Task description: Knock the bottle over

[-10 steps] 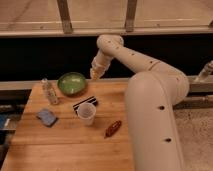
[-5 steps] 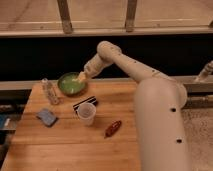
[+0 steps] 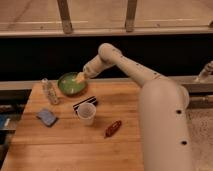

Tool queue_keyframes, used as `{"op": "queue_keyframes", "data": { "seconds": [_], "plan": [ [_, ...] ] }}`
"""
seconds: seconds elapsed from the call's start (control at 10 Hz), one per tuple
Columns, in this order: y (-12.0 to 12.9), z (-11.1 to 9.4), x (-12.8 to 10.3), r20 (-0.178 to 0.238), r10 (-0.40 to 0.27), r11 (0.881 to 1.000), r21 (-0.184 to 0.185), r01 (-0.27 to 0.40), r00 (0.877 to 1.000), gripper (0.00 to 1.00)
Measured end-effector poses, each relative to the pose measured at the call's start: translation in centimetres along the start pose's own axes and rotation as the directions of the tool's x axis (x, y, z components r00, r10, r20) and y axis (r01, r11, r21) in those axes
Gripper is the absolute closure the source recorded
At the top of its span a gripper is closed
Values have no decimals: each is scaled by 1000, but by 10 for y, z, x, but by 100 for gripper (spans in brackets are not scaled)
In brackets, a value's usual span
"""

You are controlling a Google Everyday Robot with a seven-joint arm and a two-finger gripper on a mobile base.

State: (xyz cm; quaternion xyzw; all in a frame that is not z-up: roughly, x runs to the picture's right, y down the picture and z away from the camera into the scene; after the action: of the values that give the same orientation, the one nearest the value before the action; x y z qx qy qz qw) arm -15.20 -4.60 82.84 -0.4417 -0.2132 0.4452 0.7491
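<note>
The slim clear ribbed bottle stands upright near the left back edge of the wooden table. My gripper hangs above the green bowl, to the right of the bottle and apart from it. The arm reaches in from the right.
A translucent white cup stands mid-table with a dark striped packet behind it. A blue sponge lies at the left, and a red-brown snack wrapper to the right of the cup. A metal rail runs behind the table.
My gripper has moved left, from beside the bowl's right side to over the bowl, closer to the bottle. The bottle stands as before.
</note>
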Motion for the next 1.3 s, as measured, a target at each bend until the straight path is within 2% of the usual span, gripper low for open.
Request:
{"op": "queue_keyframes", "data": {
  "seconds": [0.2,0.3,0.5,0.7,1.0,1.3],
  "plan": [
    [0,5,-4,-22,-7,1000,7,7,1000,100],
    [1,14,-11,-37,-15,1000,1,15,999,100],
    [6,27,-22,-50,-39,999,-20,38,998,100],
    [4,32,-26,-53,-53,998,-31,51,997,100],
    [10,50,-39,-65,-90,994,-72,85,994,100],
    [13,70,-54,-106,-129,988,-95,119,986,100]
  ]
}}
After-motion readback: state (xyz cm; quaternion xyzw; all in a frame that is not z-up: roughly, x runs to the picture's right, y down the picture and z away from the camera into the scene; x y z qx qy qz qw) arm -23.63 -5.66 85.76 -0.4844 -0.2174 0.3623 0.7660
